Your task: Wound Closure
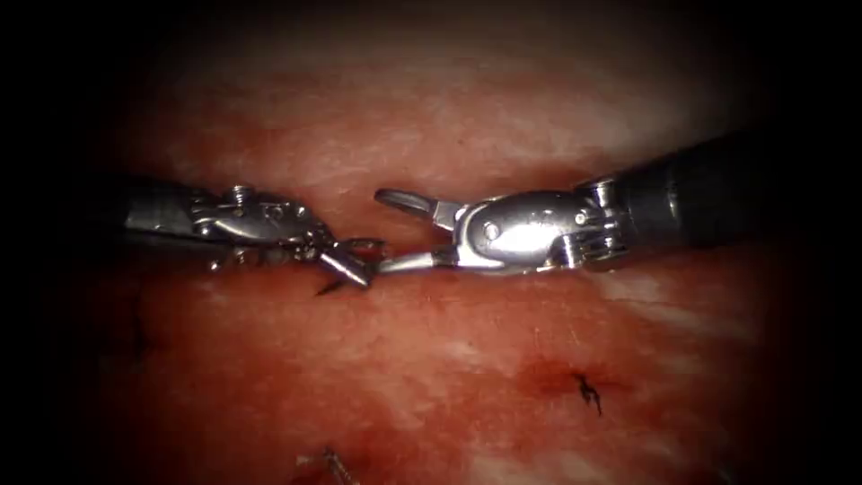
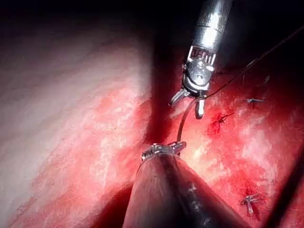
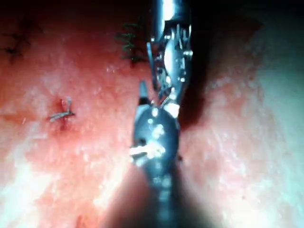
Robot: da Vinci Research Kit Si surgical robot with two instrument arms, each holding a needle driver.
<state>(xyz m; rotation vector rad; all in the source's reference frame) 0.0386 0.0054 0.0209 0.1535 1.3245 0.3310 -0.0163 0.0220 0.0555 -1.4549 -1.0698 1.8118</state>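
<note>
The needle (image 2: 183,121) is hard to make out from the endoscope, where the two tool tips crowd over it. The left wrist view shows it as a thin curved wire. The left tool (image 1: 355,265) has its jaws clamped on the near end of the curve. The rest arches up off the tissue (image 1: 449,359) toward the right tool (image 1: 391,232), and I see no part of it buried. The right tool's jaws stand wide apart, one on each side of the needle's far end, and grip nothing. Whether the needle's tip touches either jaw I cannot tell.

The thread (image 2: 251,64) is a thin dark line running away from the right tool's wrist. Where it joins the needle is hidden behind the jaws. A short dark strand (image 1: 328,287) pokes out just under the left tool's tip, and I cannot say whether it is thread or needle.

The line of the cut itself is unclear. A dark groove (image 2: 154,109) runs in the shadow beside the right tool, and both tips meet above it, so I cannot give a side for the needle.

The tissue is pale and pinkish on the far side. On the near side it is wet with red fluid (image 1: 548,377). Small dark stitches (image 1: 588,391) with short loose ends sit in the near right part, and another (image 1: 337,462) sits at the near edge. The edges of the endoscope view fall into darkness.
</note>
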